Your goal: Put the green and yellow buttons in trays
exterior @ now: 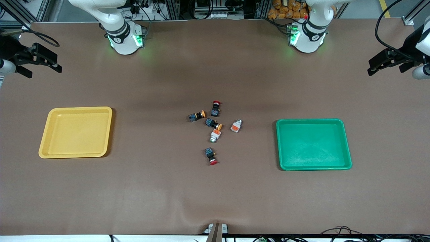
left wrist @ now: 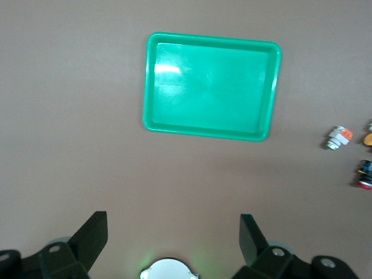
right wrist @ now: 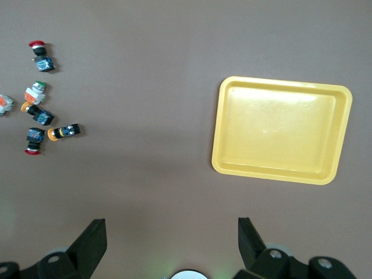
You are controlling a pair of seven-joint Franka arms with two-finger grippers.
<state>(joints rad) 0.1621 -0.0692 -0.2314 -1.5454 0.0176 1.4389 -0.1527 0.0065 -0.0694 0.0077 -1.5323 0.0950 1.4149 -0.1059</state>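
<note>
Four buttons lie mid-table: two black ones with yellow-orange caps (exterior: 196, 116) (exterior: 213, 123) and two white-silver ones with orange blocks (exterior: 236, 126) (exterior: 215, 135). They also show in the right wrist view (right wrist: 64, 132). The yellow tray (exterior: 75, 132) (right wrist: 282, 131) sits toward the right arm's end and holds nothing. The green tray (exterior: 313, 144) (left wrist: 212, 87) sits toward the left arm's end and holds nothing. My right gripper (exterior: 43, 71) (right wrist: 172, 229) hangs open over the table's edge at its own end. My left gripper (exterior: 384, 69) (left wrist: 173, 224) hangs open over the other end.
Two black switches with red caps lie in the same cluster, one farther from the front camera (exterior: 215, 108), one nearer (exterior: 211, 156). The brown table mat (exterior: 215, 195) is smooth near its front edge.
</note>
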